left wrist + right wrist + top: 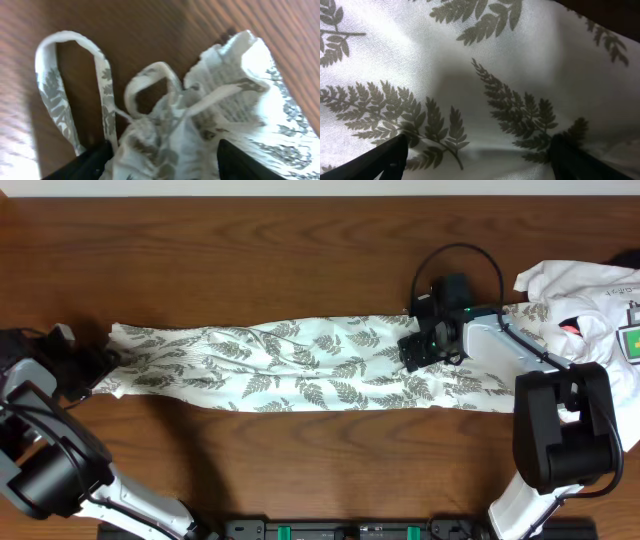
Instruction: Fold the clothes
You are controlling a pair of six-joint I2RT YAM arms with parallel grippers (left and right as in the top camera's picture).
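Clothes [300,370] stretch across mid-frame — left gripper [160,152] straddles the bunched left end, whether pinching I cannot tell — right gripper [477,150] stands wide over the fabric.

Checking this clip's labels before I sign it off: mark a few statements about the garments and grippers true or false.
1. The fern-print garment lies stretched in a long band across the table. True.
2. The right gripper is over bare wood. False: it is over the fern-print garment, jaws wide apart.
3. The plain white garment lies at the table's left end. False: it is at the far right end.
4. At the left gripper, bunched fern-print fabric fills the space between the fingers, with a strap looping out ahead. True.
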